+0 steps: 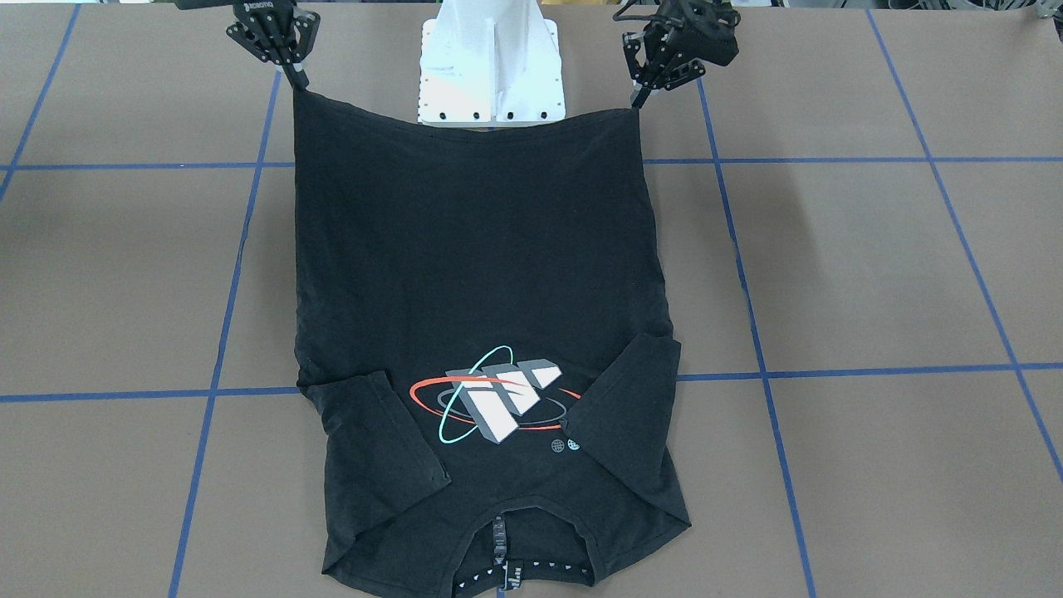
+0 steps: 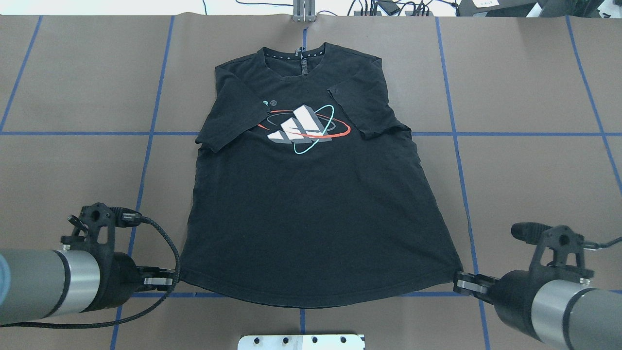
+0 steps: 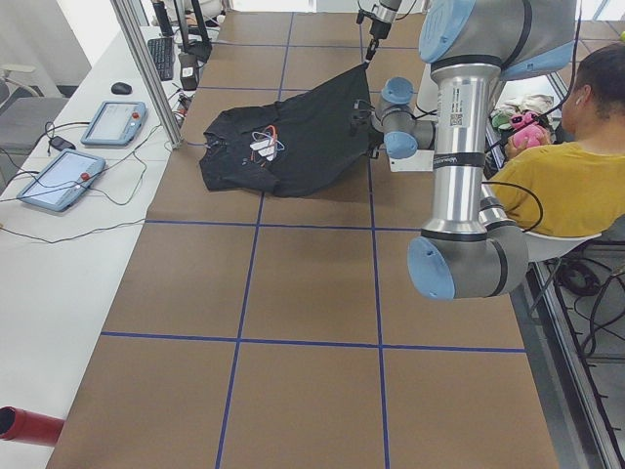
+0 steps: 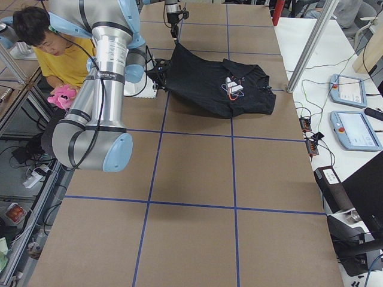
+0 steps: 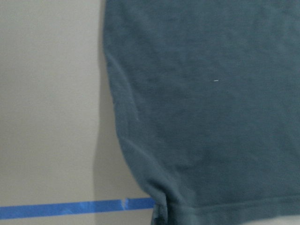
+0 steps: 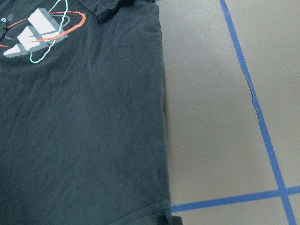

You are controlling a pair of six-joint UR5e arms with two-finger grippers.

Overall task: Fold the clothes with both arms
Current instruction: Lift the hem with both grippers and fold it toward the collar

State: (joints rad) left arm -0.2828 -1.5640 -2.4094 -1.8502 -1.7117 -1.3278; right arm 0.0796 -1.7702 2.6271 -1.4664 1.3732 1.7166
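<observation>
front view: black t-shirt (image 1: 465, 249) lies graphic-up on the table (image 1: 872, 274), collar at 6 o'clock. at 12, right gripper (image 1: 299, 81) and left gripper (image 1: 639, 98) each pinch a hem corner. overhead: hem held spread between them, probably so it folds squarely toward the collar.

T-shirt (image 2: 311, 218): black; you see its graphic (image 2: 303, 127) in red and teal rings over white-and-grey bars. Table cover (image 2: 534, 194): brown, gridded with blue tape lines (image 2: 455, 133). Left arm (image 3: 467, 147) and right arm (image 4: 108, 72): silver-grey, light blue joint caps (image 3: 432, 269). Base pedestal (image 1: 492, 66): white.
</observation>
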